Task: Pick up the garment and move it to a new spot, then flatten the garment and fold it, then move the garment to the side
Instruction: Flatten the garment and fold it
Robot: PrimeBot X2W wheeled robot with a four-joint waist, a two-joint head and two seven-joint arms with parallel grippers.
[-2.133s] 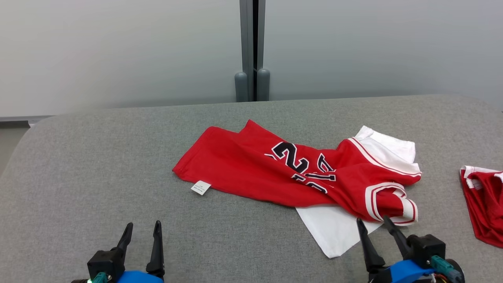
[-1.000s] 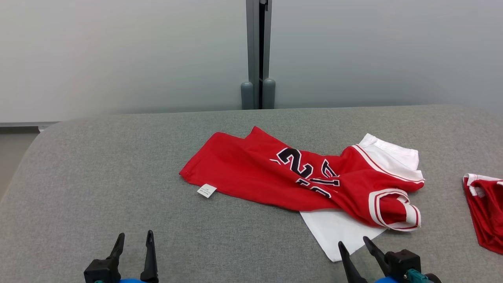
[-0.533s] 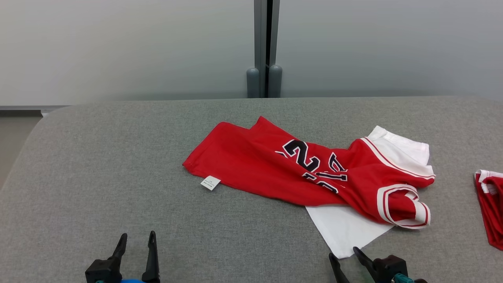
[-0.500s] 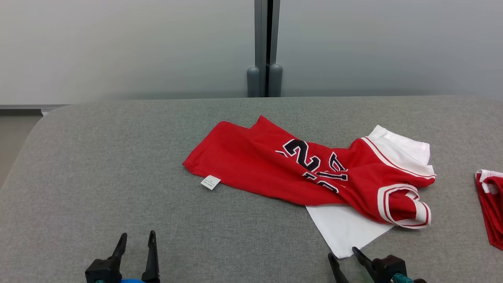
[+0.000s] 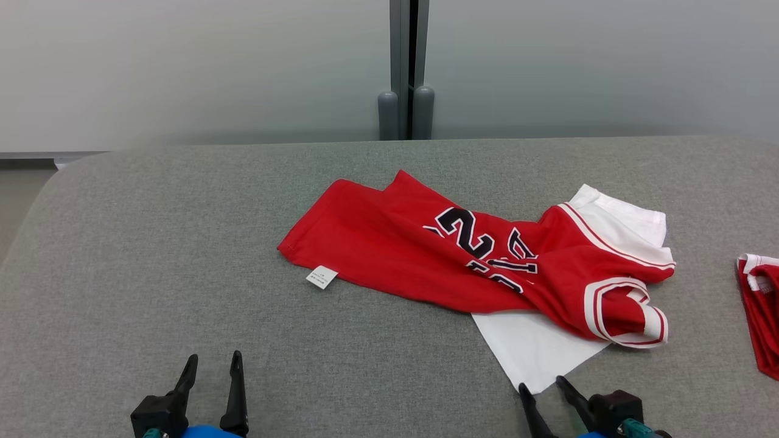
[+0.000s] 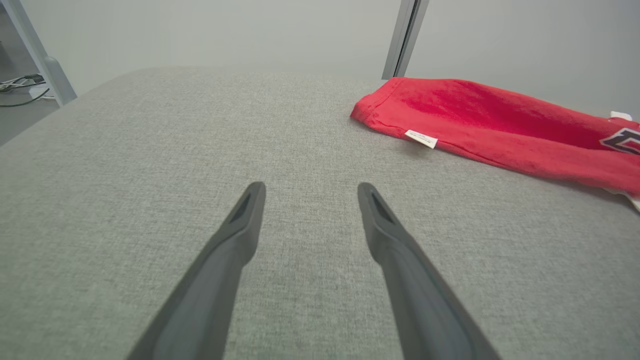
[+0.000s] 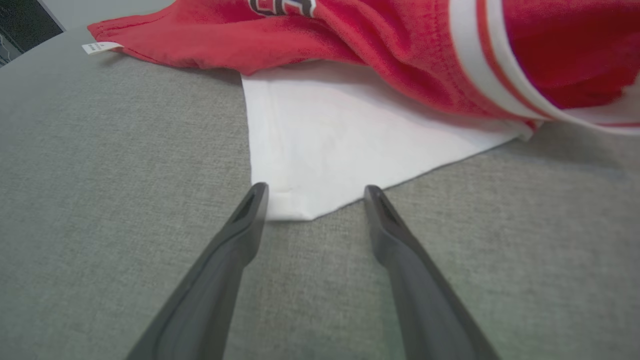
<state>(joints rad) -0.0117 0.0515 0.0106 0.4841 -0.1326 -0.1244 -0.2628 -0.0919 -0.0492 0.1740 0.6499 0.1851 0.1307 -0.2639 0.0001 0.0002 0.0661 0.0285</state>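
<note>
even soft light, faint shadows, wide-angle stretch, blurred wrist-view edges

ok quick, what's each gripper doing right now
left gripper: jaws open, holding nothing
right gripper: jaws open, holding nothing

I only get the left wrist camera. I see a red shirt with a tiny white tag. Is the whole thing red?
Observer: No. The red jersey has black numbers on it, and white cloth sticks out from under it on the robot's side.
Operator: Where's the other claw?
Observer: The right gripper is open and points at the near corner of that white cloth.
Operator: Are there more clothes?
Observer: Yes. A second red garment with white trim lies apart from the jersey, at the right edge of the gray surface.
</note>
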